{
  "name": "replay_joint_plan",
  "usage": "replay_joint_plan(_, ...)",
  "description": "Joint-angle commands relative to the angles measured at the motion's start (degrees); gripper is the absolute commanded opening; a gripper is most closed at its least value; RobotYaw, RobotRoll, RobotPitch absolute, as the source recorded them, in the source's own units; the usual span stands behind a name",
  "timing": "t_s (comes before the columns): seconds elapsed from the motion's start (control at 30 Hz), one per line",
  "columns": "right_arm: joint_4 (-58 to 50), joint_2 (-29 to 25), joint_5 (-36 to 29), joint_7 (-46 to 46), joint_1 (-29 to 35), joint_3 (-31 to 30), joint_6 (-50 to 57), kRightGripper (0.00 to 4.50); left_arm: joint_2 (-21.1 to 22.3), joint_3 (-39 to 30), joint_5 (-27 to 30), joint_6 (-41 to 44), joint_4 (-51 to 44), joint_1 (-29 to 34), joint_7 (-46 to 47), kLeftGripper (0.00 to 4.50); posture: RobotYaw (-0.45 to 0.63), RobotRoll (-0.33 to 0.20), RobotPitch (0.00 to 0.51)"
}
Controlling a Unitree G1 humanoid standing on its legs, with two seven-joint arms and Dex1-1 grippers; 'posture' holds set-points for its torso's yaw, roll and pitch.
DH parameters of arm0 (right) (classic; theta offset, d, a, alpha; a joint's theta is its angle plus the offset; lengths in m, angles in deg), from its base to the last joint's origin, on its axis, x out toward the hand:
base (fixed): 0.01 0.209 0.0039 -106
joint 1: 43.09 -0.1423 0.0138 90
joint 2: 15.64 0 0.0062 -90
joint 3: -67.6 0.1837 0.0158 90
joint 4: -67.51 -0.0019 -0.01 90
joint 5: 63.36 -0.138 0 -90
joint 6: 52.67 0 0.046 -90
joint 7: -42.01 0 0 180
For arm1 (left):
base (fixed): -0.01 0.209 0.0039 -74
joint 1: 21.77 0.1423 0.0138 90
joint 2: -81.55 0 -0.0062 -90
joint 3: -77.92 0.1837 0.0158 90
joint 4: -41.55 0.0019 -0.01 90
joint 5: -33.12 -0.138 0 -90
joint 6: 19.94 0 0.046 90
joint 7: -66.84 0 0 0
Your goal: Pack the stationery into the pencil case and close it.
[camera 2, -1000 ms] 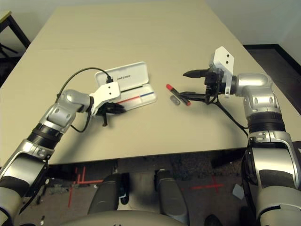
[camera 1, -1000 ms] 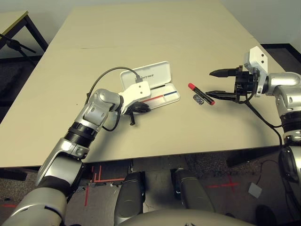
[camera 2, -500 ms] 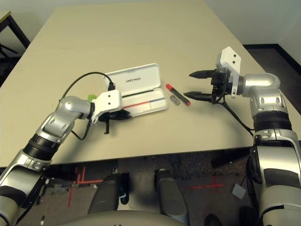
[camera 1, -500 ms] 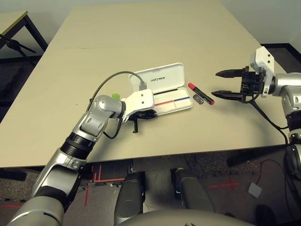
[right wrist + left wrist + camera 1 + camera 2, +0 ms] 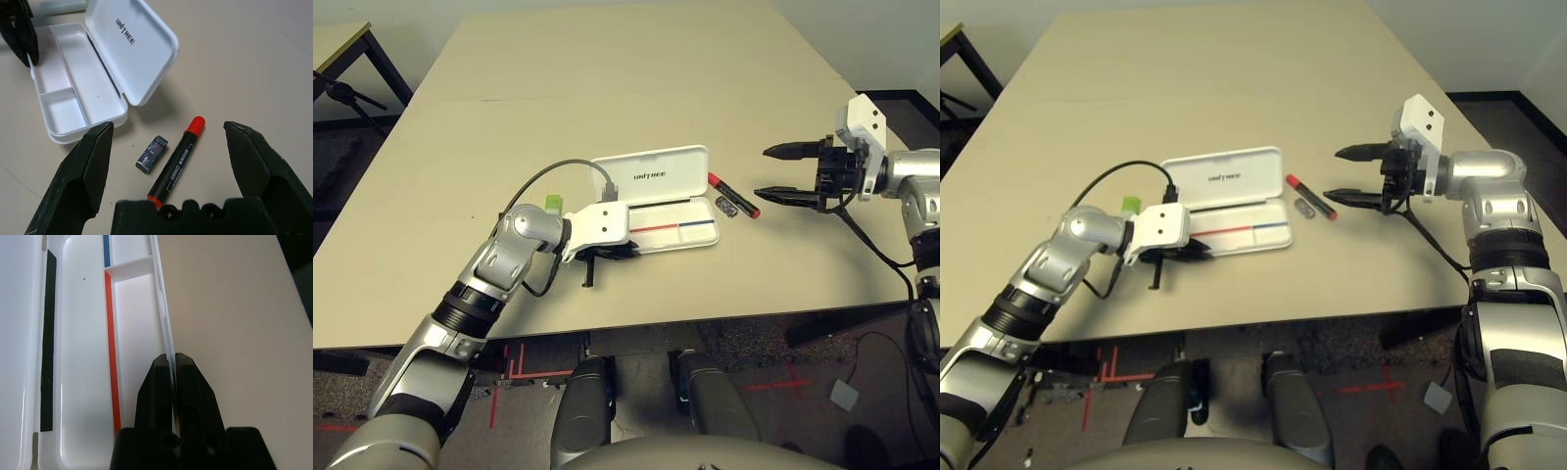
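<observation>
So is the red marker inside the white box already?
No, the red marker lies on the table beside the open pencil case, next to the small dark clip.

The pale stick (image 5: 552,203) with the green cap is mostly hidden behind the left arm (image 5: 524,240). The left gripper (image 5: 1185,254) covers the near left corner of the pencil case (image 5: 677,222). The pattern on the small dark clip (image 5: 152,153) is too small to read.
</observation>
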Motion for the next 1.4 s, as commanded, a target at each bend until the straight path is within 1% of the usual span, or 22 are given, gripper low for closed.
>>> replay_joint_plan(0.03, 1.0, -1.0, 0.0, 0.0, 0.6, 0.9, -0.1, 4.50, 0.8, 0.5, 0.5, -0.9, -1.4, 0.7, -0.9, 0.02, -0.02, 0.000, 0.133)
replay_joint_plan(0.2, 2.1, -1.2, 0.9, 1.6, 0.2, 0.5, 0.4, 4.50, 1.3, 0.5, -0.3, -2.2, -0.6, 0.5, -0.7, 0.02, -0.01, 0.000, 0.135)
replay_joint_plan(0.33, 3.1, -0.7, 2.0, 6.3, -0.2, 0.7, 2.3, 4.50, 1.4, 0.9, -0.4, -3.1, -0.5, 0.9, -0.9, 0.02, -0.01, 0.000, 0.133)
replay_joint_plan(0.57, 1.9, 0.3, 5.2, 15.6, 0.0, -0.4, 9.6, 4.50, 1.0, 1.7, -0.8, -3.9, -0.3, 1.7, -0.5, 0.02, -0.02, 0.000, 0.126)
replay_joint_plan(0.67, 0.9, 1.1, 5.7, 16.5, -0.1, -1.1, 11.6, 4.50, 1.0, 1.9, -1.1, -4.0, 0.1, 1.7, -0.4, 0.02, -0.02, 0.000, 0.124)
replay_joint_plan(0.7, 0.8, 1.4, 5.9, 17.1, -0.3, -1.2, 12.1, 4.50, 0.9, 1.9, -1.3, -4.1, 0.2, 1.6, -0.1, 0.59, -0.02, 0.000, 0.124)
replay_joint_plan(0.73, 0.8, 1.9, 6.0, 17.5, -0.5, -1.3, 12.3, 4.50, 1.0, 1.9, -1.3, -4.1, 0.5, 1.5, -0.1, 0.84, -0.02, 0.000, 0.123)
replay_joint_plan(0.8, 1.0, 2.7, 6.4, 18.0, -0.8, -1.6, 12.5, 4.50, 0.9, 1.8, -1.2, -4.0, 0.8, 1.3, 0.0, 1.54, -0.01, 0.000, 0.123)
replay_joint_plan(1.0, 3.2, 5.2, 8.3, 20.6, -2.1, -2.8, 12.9, 4.50, 1.3, 0.9, -0.1, -3.4, 0.2, 1.4, -0.1, 3.90, 0.00, 0.000, 0.121)
replay_joint_plan(1.07, 4.5, 5.9, 8.8, 21.5, -2.8, -3.1, 13.4, 4.50, 1.5, 0.4, 0.7, -2.9, -0.7, 1.7, -0.1, 4.49, 0.00, 0.000, 0.120)
replay_joint_plan(1.4, 13.5, 9.6, 13.5, 25.8, -6.8, -5.3, 12.2, 4.50, 4.0, -3.8, 4.1, 1.3, -5.7, 2.6, 0.3, 4.49, 0.04, 0.000, 0.131)
